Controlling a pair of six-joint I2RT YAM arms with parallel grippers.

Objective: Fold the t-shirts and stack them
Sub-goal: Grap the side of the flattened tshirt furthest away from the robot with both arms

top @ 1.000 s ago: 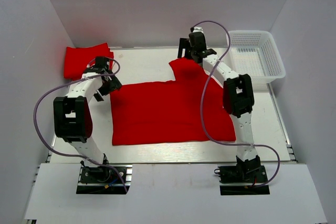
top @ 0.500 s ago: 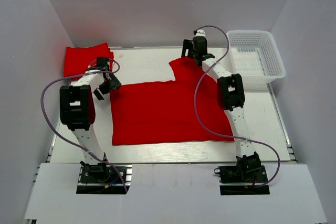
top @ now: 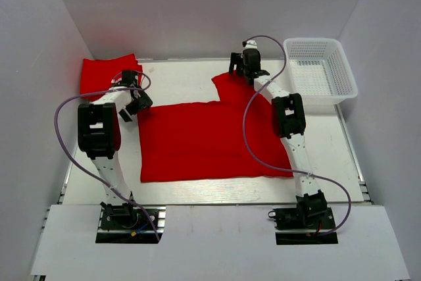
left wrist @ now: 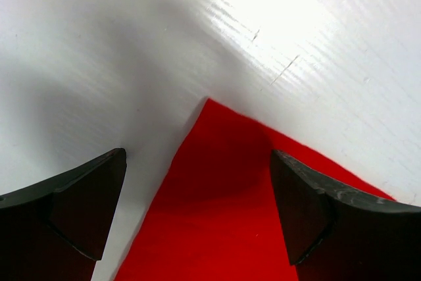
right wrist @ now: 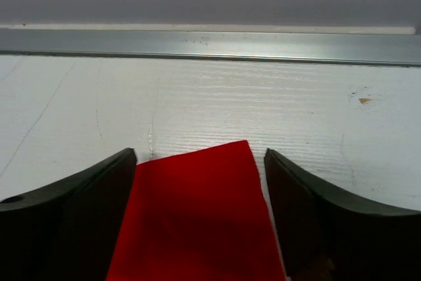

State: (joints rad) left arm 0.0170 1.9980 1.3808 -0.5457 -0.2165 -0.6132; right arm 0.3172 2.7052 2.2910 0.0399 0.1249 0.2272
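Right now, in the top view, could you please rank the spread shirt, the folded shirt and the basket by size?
1. Spread shirt, by far the largest.
2. Basket.
3. Folded shirt, a little smaller; the left arm hides its near corner, so that gap is unsure.

The t-shirt (top: 210,139) is matt red cloth, the table (right wrist: 197,103) glossy white with fine ribbing, its rail (right wrist: 210,44) brushed metal, the basket (top: 316,42) white plastic mesh.

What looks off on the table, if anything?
Nothing spilled or damaged. The spread t-shirt lies flat but lopsided: one flap juts out at its far right, under the open right gripper. The folded t-shirt in the far left corner sits slightly askew to the table edge.
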